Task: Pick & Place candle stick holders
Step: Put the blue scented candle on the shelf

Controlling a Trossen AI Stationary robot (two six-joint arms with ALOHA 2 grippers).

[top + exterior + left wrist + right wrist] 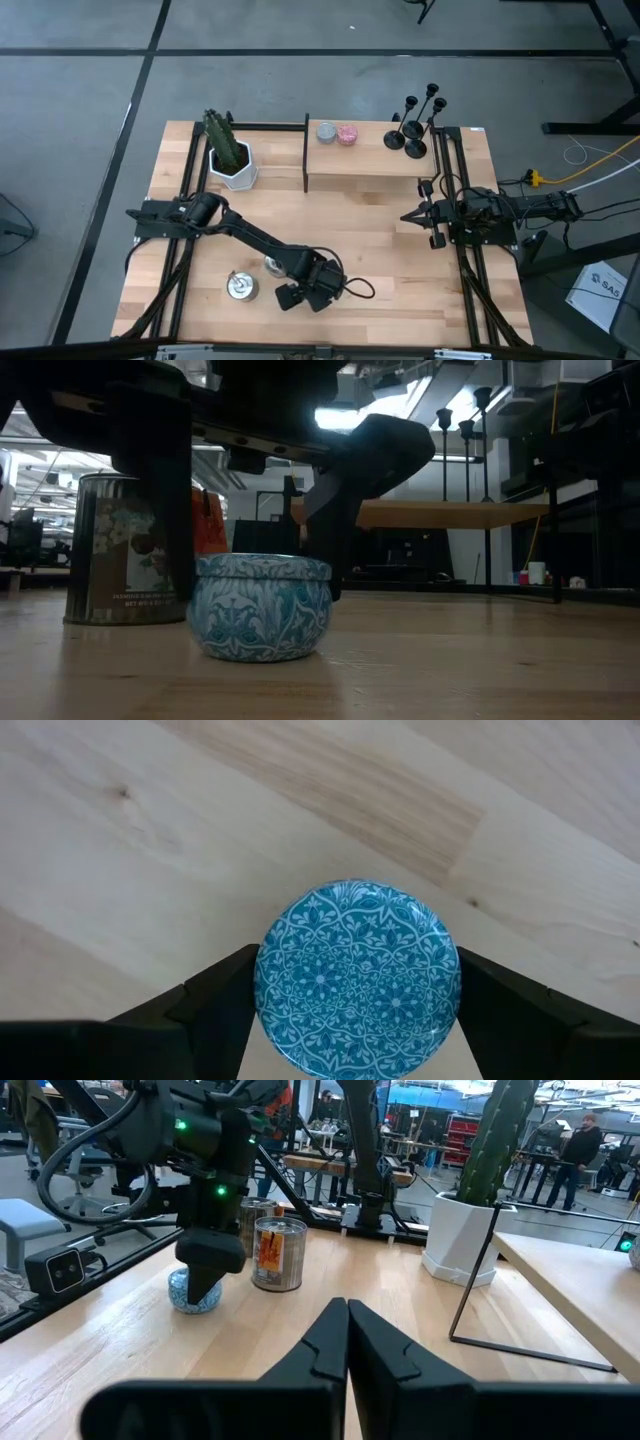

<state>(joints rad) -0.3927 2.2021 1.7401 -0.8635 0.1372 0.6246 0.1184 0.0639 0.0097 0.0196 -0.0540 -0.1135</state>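
The black candle stick holders [416,125] stand by their round bases at the far right on a raised wooden shelf [370,165]; in the low view their stems [445,450] rise above it. My left gripper [302,290] is near the front edge, pointing down over a blue patterned tin [357,978]. It is closed, with one finger [215,995] on each side of the tin. My right gripper [408,215] waits shut at the right, level above the table, touching nothing. My left gripper comes from above with its fingers close against two opposite sides of the blue tin's round wall [205,610]. They grip it. The tin stands upright with its bottom on the table.
A tall labelled can [110,550] stands just behind the blue tin, with a second can [272,265] beside it. A cactus in a white pot [230,160] is at the far left. A grey candle [326,131] and a pink candle [347,134] sit on the shelf.
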